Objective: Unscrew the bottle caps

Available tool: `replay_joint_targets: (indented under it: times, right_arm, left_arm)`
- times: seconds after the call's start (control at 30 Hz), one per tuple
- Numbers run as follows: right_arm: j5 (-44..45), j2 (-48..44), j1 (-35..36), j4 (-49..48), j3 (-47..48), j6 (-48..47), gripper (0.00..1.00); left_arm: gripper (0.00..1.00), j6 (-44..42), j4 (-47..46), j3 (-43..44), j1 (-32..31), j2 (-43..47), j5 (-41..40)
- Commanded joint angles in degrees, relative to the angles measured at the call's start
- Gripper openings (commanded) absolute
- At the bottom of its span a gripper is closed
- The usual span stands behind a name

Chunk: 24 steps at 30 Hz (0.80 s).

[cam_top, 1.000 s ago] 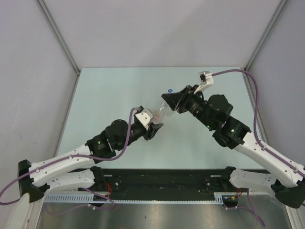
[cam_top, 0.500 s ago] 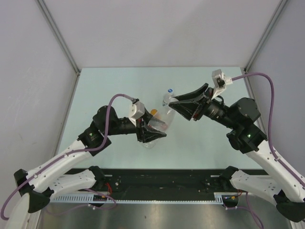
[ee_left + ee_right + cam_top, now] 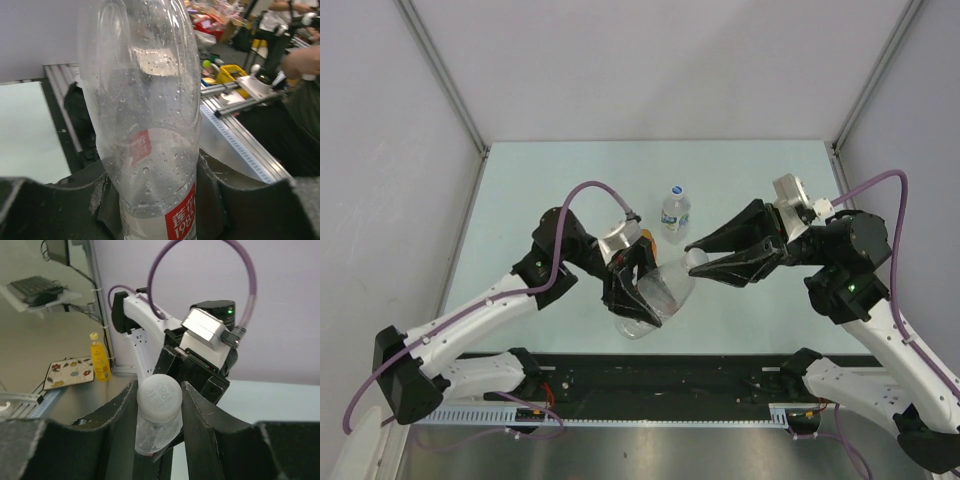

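A: Left gripper [image 3: 642, 297] first. We log its jaws clamped on the body of the slim bottle [image 3: 145, 125], one on each flank, at the height of the red label [image 3: 180, 222].

B: Agreed. On the right gripper [image 3: 697, 260] we see the fingers pressed against either side of the whitish cap [image 3: 159, 393]. The cap sits on the bottle's neck.

A: So the bottle spans the two grippers. It is tilted, with the neck toward the right arm and the base toward the near edge of the table [image 3: 540, 190]. As far as we can tell, it is held up off the surface.

B: Compared with half a second ago, we note both grips unchanged, but the bottle has moved nearer the near edge. The left wrist has rolled over the bottle. The right fingers, which reached up beside the blue-label bottle [image 3: 674, 212], now point left at a lower spot.

A: That blue-label bottle stands upright at mid-table with its blue-marked cap [image 3: 676, 189] on. It was just beside the right fingertips before and now stands apart from both grippers.

B: Of the orange bottle [image 3: 647, 238] we see only a sliver, just behind the left wrist. We cannot make out its cap.
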<state>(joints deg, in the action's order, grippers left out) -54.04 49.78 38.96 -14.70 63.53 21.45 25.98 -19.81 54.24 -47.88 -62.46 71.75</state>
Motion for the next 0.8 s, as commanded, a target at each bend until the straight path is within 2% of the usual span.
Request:
replay_joint_targets:
  times: [0.0, 0.2, 0.37, 0.43, 0.47, 0.53, 0.57, 0.63, 0.67, 0.7, 0.77]
  right_arm:
    - [-13.0, 1.5, -0.1, 4.4, -1.6, -3.5, 0.00]
    - [-21.7, 1.6, 1.0, 5.2, -1.6, -6.1, 0.00]
    - [-23.2, 2.2, 1.3, 6.8, -1.7, -8.0, 0.00]
    - [-21.7, 2.1, 1.4, 9.5, -1.6, -10.0, 0.00]
    - [-20.9, 2.2, 1.3, 9.7, -1.6, -10.1, 0.00]
    - [-19.2, 2.3, 1.1, 10.0, -1.6, -9.9, 0.00]
    - [-18.4, 2.2, 1.0, 10.5, -1.6, -9.9, 0.00]
    - [-15.2, 2.0, 0.9, 11.0, -1.6, -9.7, 0.00]
    - [-14.2, 1.9, 0.5, 11.8, -1.6, -9.7, 0.02]
    - [-13.2, 1.8, 0.3, 12.1, -1.6, -9.4, 0.11]
    - [-10.7, 1.6, -0.1, 12.6, -1.6, -8.8, 0.18]
  left_arm:
    - [0.00, 8.7, -14.8, 2.2, -0.9, -0.6, 7.1]
    - [0.00, 15.9, -22.5, 2.2, -1.6, -2.1, 9.4]
    - [0.00, 16.9, -25.0, 1.4, -2.2, -2.8, 10.1]
    - [0.00, 12.6, -21.1, 1.7, -2.2, -2.3, 9.8]
    - [0.00, 10.1, -14.3, 2.7, -2.2, -2.1, 9.1]
    - [0.00, -0.4, -4.8, 4.4, -2.2, -1.7, 8.1]
    - [0.00, -3.6, 3.3, 6.1, -2.2, -1.5, 6.2]
    - [0.00, -9.2, 9.1, 7.0, -2.0, -1.3, 4.8]
    - [0.00, -9.9, 9.8, 7.2, -2.0, -1.0, 4.2]
    - [0.00, -10.8, 10.3, 7.2, -1.8, -0.7, 3.0]
    - [0.00, -11.2, 11.1, 6.8, -1.3, -0.5, 2.1]
